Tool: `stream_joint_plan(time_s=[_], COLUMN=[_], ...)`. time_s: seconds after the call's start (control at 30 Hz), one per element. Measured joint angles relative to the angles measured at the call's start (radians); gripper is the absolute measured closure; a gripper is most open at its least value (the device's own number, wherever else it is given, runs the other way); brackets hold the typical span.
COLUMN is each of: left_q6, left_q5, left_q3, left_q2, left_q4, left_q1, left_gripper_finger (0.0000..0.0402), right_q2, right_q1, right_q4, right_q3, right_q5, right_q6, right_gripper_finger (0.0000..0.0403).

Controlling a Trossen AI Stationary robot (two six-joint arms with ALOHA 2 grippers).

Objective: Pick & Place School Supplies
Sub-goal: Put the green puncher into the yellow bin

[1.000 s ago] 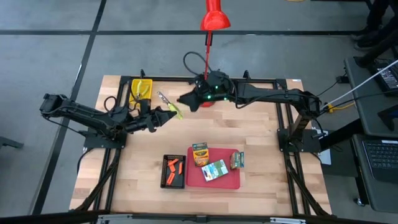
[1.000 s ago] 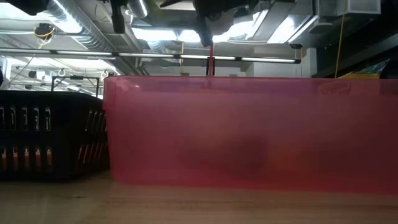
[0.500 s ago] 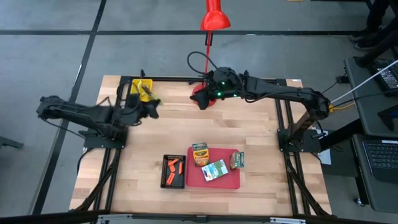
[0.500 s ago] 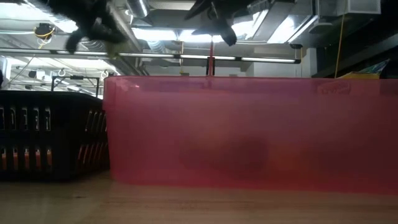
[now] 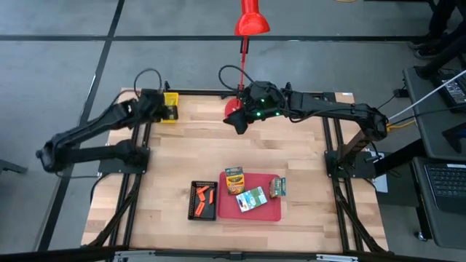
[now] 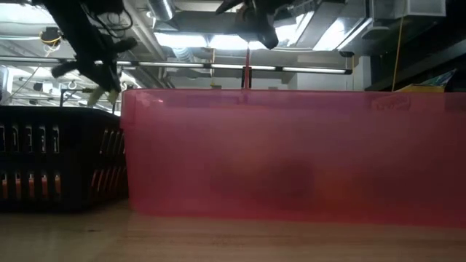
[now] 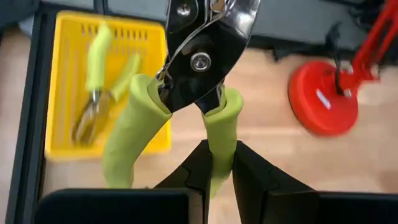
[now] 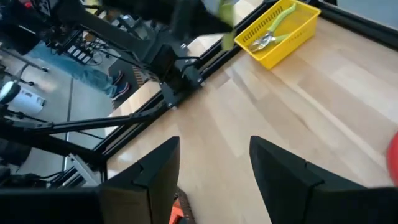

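Observation:
My left gripper (image 5: 162, 110) hangs over the yellow tray (image 5: 172, 116) at the table's far left corner, shut on a scissors-like tool (image 7: 193, 81) with yellow-green handles and metal jaws. A second such tool (image 7: 99, 93) lies flat in that tray. My right gripper (image 5: 239, 124) stands open beside the red lamp base, with nothing between its fingers (image 8: 155, 168). Three crayon boxes (image 5: 234, 180) (image 5: 251, 198) (image 5: 277, 187) lie on the red tray (image 5: 273, 213). Orange sticks (image 5: 204, 194) lie in the black tray (image 5: 194, 211). My left gripper pinches one yellow-green handle (image 7: 219, 146) of the tool between its two fingers, and the other handle (image 7: 127, 140) stands free beside them. The fingers slant downward and lie along the handle. The tool is lifted clear above the yellow tray, its metal end pointing away from the gripper.
The red desk lamp's base (image 5: 234, 110) stands at the far middle, right by my right gripper, with its head (image 5: 251, 22) beyond the table edge. In the low view the red tray's wall (image 6: 291, 153) and the black tray (image 6: 58, 156) block the table behind.
My left gripper has swung from the far middle toward the table's far left corner with the tool, tipping from nearly level to slanting down over the yellow tray. My right gripper has drawn back a little toward the right, beside the lamp base, still open.

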Motion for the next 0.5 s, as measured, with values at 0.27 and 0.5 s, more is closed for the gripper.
stream_joint_plan(time_s=[0.27, 0.5], left_q6=[0.272, 0.340], left_q5=[0.242, 0.293], left_q3=[-0.006, -0.006], left_q2=[0.216, 0.378], left_q4=[0.075, 0.178], left_q1=[0.362, 0.406], left_gripper_finger=[0.0364, 0.0364], right_q2=[-0.025, -0.117], right_q1=[0.061, 0.115], right_q4=[-0.003, -0.136], right_q3=[-0.001, -0.001], right_q5=[0.002, 0.160], right_q6=[0.028, 0.049], right_gripper_finger=[0.0204, 0.0204])
